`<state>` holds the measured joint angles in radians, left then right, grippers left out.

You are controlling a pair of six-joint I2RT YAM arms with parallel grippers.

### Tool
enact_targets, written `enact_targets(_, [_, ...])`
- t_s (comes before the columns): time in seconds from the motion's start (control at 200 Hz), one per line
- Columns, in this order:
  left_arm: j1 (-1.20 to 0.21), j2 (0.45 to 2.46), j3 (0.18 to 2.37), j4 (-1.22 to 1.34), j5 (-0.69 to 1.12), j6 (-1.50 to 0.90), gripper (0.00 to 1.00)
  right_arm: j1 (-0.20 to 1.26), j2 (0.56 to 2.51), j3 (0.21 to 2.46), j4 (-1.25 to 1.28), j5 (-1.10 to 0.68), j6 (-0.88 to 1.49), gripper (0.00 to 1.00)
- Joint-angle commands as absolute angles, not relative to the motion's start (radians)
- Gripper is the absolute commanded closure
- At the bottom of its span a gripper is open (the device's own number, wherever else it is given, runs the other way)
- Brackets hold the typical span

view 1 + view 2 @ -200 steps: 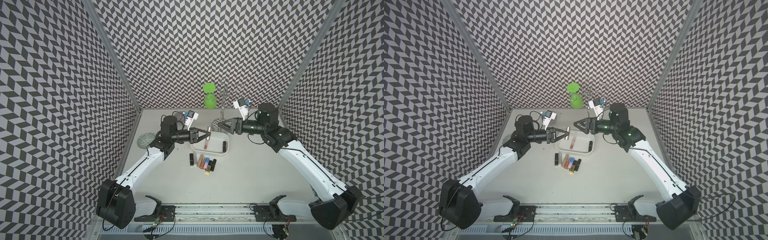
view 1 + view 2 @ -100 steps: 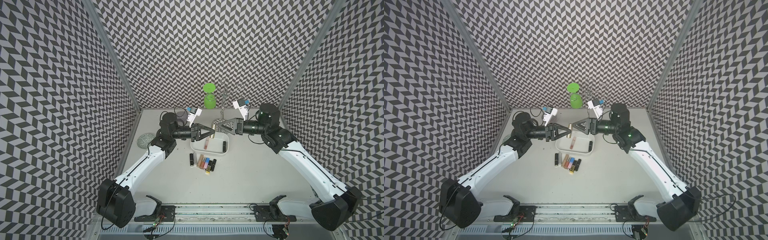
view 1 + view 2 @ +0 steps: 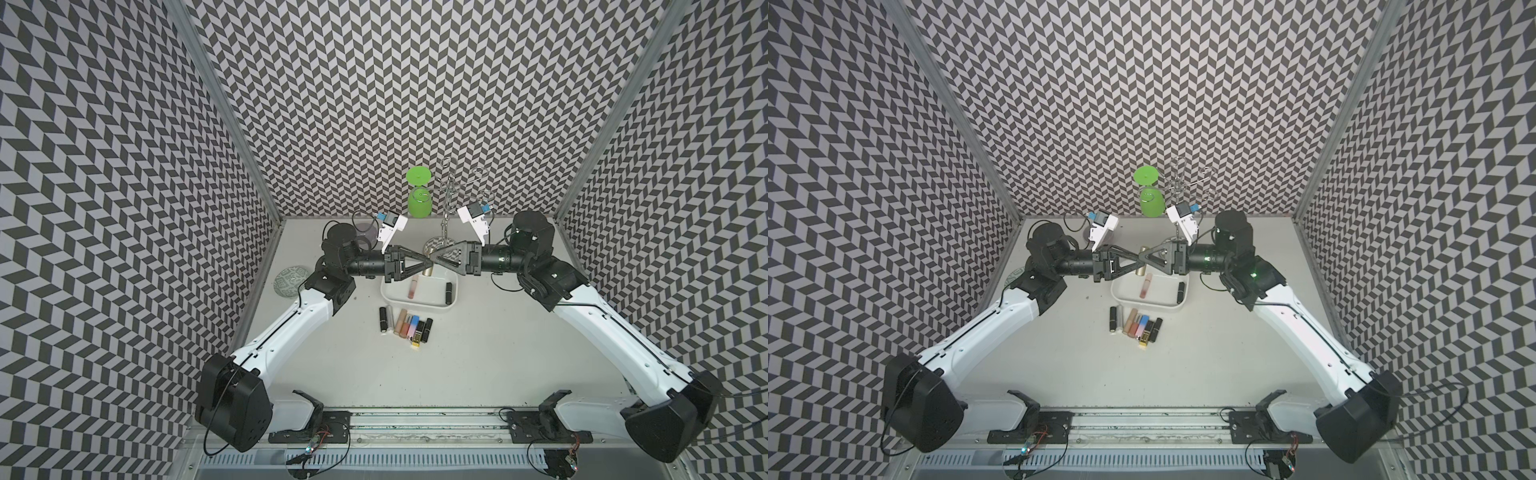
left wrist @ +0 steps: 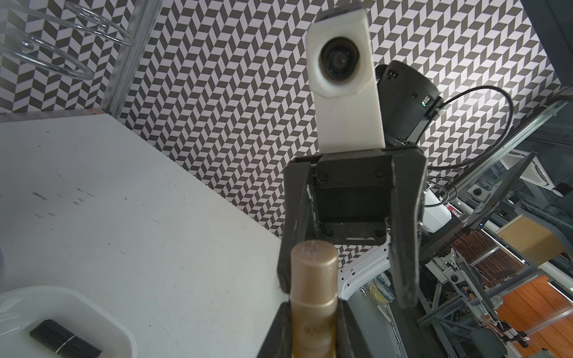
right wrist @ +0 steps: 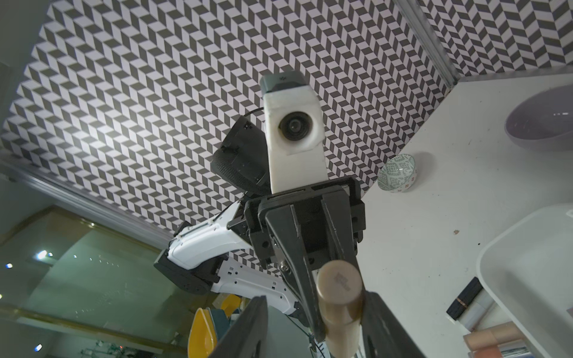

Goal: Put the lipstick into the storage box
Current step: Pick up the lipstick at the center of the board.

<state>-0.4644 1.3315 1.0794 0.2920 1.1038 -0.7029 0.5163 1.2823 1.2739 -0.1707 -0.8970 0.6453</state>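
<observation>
A gold lipstick (image 3: 429, 269) (image 3: 1142, 270) hangs upright over the far edge of the white storage box (image 3: 415, 304) (image 3: 1144, 306). My left gripper (image 3: 428, 262) (image 3: 1134, 264) is shut on it; in the left wrist view the lipstick (image 4: 313, 291) sits clamped in the left gripper (image 4: 313, 331). My right gripper (image 3: 437, 261) (image 3: 1143, 262) meets it tip to tip and stands open around the lipstick's end. In the right wrist view the lipstick (image 5: 339, 297) lies against one finger (image 5: 383, 325) of the right gripper (image 5: 313, 328); the other finger is apart. The box holds a pink tube (image 3: 412, 286) and a black one (image 3: 448, 292).
A row of several lipsticks (image 3: 405, 326) lies just in front of the box. A green cup (image 3: 419, 203) and a wire stand (image 3: 449, 208) stand at the back wall. A grey bowl (image 5: 542, 124) and a green-patterned bowl (image 3: 289, 282) sit at the left.
The left gripper lifted the lipstick and carried it toward the right gripper, which came in to meet it. The right jaws have narrowed around the lipstick's end.
</observation>
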Motion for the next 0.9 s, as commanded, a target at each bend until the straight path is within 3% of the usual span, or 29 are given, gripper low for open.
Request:
enact_targets(0.0, [-0.473,1.329,1.106,0.311,1.109,-0.704,0.81,0.533,1.278,1.27,-0.084,-0.898,0.659,0.59])
enact_targets(0.376, [-0.482,1.338,1.114,0.298,1.119,-0.692,0.81,0.557,1.317,1.287,-0.052,-0.879,0.679,0.6])
enact_targets(0.666, [-0.481,1.339,1.111,0.269,1.106,-0.67,0.79,0.57,1.327,1.285,-0.067,-0.86,0.667,0.79])
enact_targets(0.896, [-0.47,1.345,1.146,0.18,1.059,-0.616,0.28,0.568,1.325,1.302,-0.095,-0.827,0.649,0.82])
